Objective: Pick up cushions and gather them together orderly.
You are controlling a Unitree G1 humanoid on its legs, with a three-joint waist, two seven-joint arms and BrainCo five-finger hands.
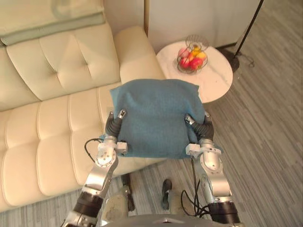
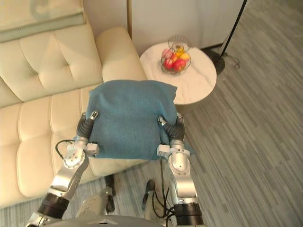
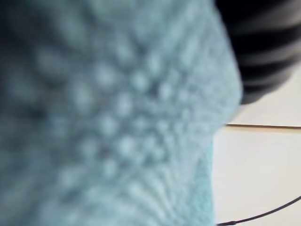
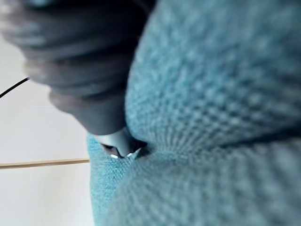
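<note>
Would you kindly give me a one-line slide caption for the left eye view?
Left hand and right hand carry a blue cushion between them over the sofa, near a round table.

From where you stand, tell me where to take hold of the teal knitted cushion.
Grip the teal knitted cushion at its two side edges, one hand from each side: it is wide, soft and level. The left hand and right hand pinch it there.

Both arms forward side by side, left hand (image 1: 114, 125) and right hand (image 1: 203, 128) level, well apart.
</note>
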